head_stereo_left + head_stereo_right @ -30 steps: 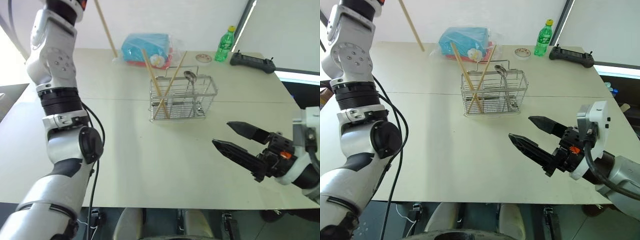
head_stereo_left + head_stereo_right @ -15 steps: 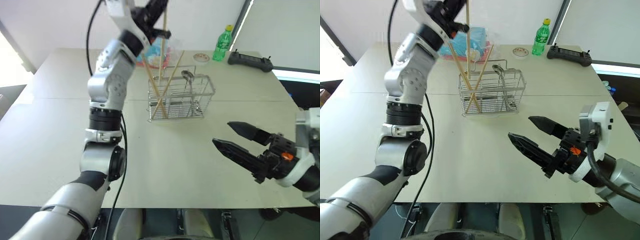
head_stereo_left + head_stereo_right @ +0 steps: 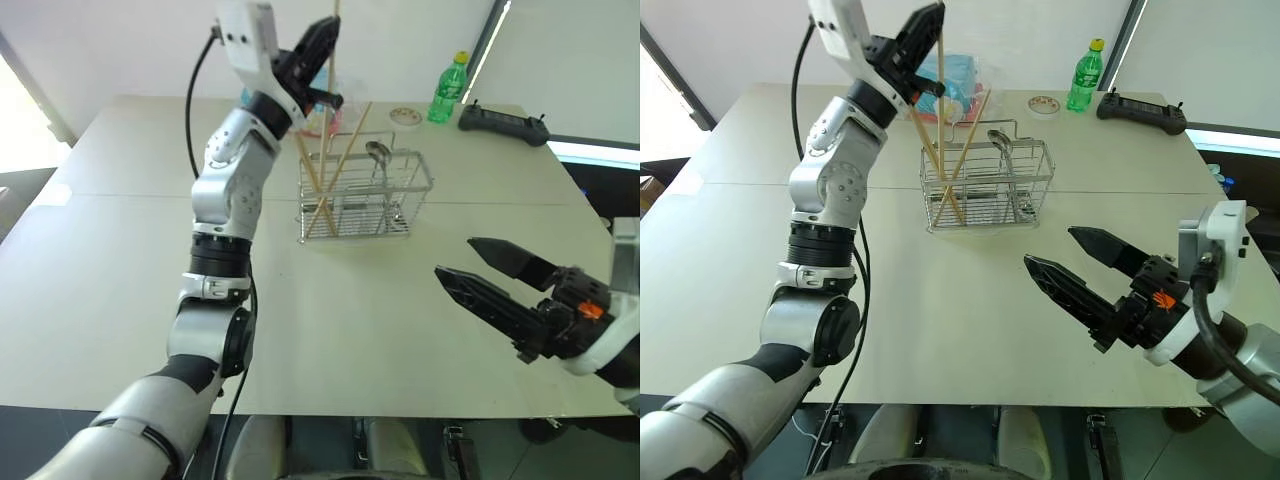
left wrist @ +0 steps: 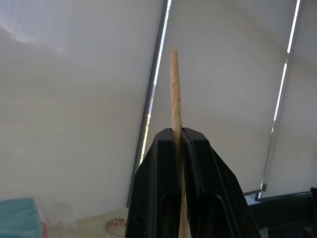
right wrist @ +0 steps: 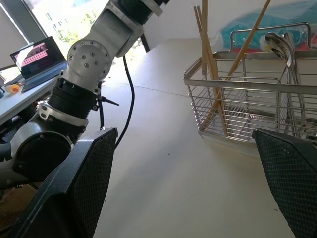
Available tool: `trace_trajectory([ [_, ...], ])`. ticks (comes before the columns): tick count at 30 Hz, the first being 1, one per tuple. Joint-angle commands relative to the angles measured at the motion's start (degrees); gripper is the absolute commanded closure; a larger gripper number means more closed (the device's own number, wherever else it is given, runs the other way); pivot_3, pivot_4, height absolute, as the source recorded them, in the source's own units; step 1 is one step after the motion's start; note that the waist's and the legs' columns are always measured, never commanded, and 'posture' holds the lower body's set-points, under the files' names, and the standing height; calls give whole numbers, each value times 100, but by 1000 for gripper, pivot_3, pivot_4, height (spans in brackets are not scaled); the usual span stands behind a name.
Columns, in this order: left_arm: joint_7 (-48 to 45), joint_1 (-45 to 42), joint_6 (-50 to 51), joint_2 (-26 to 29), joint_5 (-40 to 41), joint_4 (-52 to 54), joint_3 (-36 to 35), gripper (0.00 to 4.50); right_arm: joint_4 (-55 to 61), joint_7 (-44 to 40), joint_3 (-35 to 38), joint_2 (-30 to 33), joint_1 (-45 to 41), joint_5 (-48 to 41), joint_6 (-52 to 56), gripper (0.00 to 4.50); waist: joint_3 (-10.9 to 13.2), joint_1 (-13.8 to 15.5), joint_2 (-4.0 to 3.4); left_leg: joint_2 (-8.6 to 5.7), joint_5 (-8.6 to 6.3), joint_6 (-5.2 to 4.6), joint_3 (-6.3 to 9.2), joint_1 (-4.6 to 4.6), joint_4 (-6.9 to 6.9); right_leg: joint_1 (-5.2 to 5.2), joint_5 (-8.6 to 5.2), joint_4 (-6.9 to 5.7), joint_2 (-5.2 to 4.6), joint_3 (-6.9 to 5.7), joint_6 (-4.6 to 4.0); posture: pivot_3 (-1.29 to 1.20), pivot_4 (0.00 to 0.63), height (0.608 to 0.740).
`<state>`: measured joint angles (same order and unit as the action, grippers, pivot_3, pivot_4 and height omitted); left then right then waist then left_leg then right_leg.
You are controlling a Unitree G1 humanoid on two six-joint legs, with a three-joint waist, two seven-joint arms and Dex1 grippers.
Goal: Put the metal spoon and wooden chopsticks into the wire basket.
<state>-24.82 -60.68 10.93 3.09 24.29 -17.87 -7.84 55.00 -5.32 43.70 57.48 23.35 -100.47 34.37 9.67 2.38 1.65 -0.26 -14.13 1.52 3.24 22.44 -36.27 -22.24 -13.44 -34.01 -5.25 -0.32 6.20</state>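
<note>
- Left gripper [image 3: 322, 42]: fingers clamped together on one of the wooden chopsticks [image 3: 940, 75]. The stick stood nearly upright between the black fingers [image 4: 198, 168], its top end rising past the fingertips in the left wrist view and its lower part reaching down over the left end of the wire basket [image 3: 364, 196]. Whether its tip touched the basket floor could not be told.
- Left arm: raised high over the far side of the table [image 3: 120, 250], forearm climbing from the elbow, gripper angled up and toward the basket.
- Right gripper [image 3: 1080, 268]: fingers spread wide, holding nothing, touching nothing. It hung over the near right part of the table, roughly level, aimed toward the basket and well apart from it.
- Wire basket: upright near the table's middle. Two more chopsticks leaned crossed in its left compartment, ends sticking out above the rim.
- Metal spoon [image 3: 379, 153]: standing in the basket's right part, bowl uppermost above the rim.
- Blue packet [image 3: 958, 75]: in clear wrap, on the table just behind the basket, partly hidden by the left gripper.
- Green bottle [image 3: 449, 88]: yellow cap, upright at the far right of the table.
- Small round lid [image 3: 404, 116]: flat on the table beside the bottle.
- Black controller [image 3: 504, 124]: at the far right edge, right of the bottle.
</note>
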Motion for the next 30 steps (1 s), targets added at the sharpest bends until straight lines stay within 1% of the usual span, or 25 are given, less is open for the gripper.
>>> trace_trajectory([
  [1,-13,-7,-131,-58,-44,198,94,4448,-53,91,139,69,-184,-203,-197,0,0,-1,0,0,0,0,0,0,0,0,0,0,0,0,0,0,150,720],
  [2,3,14,-132,-68,-47,186,94,4448,-87,115,127,72,-226,-226,-206,0,0,-4,0,0,0,0,0,0,0,0,0,0,0,0,0,0,150,720],
  [5,-71,149,46,-83,45,415,147,3418,-155,139,118,79,-286,-235,-170,0,-2,-9,-3,0,0,0,0,-2,1,0,0,0,0,0,0,0,150,720],
  [6,-89,188,129,-80,75,509,171,2996,-167,133,119,73,-294,-231,-160,0,-2,-6,-3,1,0,0,0,-3,2,0,0,0,0,0,-1,0,150,720],
  [9,-66,274,354,-76,125,749,206,1361,-216,137,60,56,-352,-209,-167,0,-1,-4,-2,2,0,0,2,-1,2,-1,0,0,2,0,-1,0,150,720],
  [10,-72,296,405,-73,140,808,213,970,-237,139,22,58,-387,-188,-167,0,-1,-3,-2,2,0,0,1,-1,2,-1,0,0,2,0,-1,0,150,720],
  [15,34,274,746,20,268,1010,99,970,-290,147,-132,36,-546,-125,-158,0,-1,-2,-2,1,0,0,1,-2,0,1,0,1,1,1,-1,0,150,720],
  [18,-67,43,1132,420,472,938,-119,970,-319,79,-180,17,-568,-47,-116,0,-1,-22,-3,2,0,0,3,-2,1,-1,-1,-2,4,1,-1,0,150,720],
  [20,-270,-122,1507,791,640,817,-204,970,-372,5,-145,36,-569,-12,-64,0,-1,-26,-3,7,0,0,2,-3,2,-6,0,-4,10,2,-3,0,150,720],
  [22,-668,-264,1826,1283,724,624,-227,970,-455,-117,-58,82,-566,45,10,0,-2,-20,-4,10,0,-1,6,-2,3,-7,1,-5,17,2,-4,0,150,720],
  [26,-2059,-472,2241,2757,459,-192,86,970,-777,-495,223,216,-570,226,255,0,-5,-50,-11,11,0,-1,2,-5,7,-9,0,-6,18,4,-7,0,150,720],
  [27,-2595,-385,2006,3178,273,-279,271,970,-877,-654,295,270,-572,333,352,0,-5,-60,-13,11,0,-1,1,-5,7,-11,0,-5,18,4,-8,0,150,720],
  [28,-3193,-264,2040,3606,161,-272,516,970,-971,-804,362,319,-564,427,444,0,-4,-66,-11,11,-1,-1,2,-5,9,-12,-1,-6,18,4,-9,0,150,720],
  [29,-3602,-182,2034,3878,75,-261,692,970,-1035,-917,409,341,-558,495,511,0,-4,-69,-13,13,-1,-1,2,-2,11,-17,-2,-5,18,4,-12,0,150,720],
  [30,-4170,75,1577,4187,-30,-95,802,970,-1127,-1083,469,381,-552,585,602,0,-5,-60,-14,15,-1,-1,1,-1,16,-18,-3,-3,16,4,-16,0,150,720],
])
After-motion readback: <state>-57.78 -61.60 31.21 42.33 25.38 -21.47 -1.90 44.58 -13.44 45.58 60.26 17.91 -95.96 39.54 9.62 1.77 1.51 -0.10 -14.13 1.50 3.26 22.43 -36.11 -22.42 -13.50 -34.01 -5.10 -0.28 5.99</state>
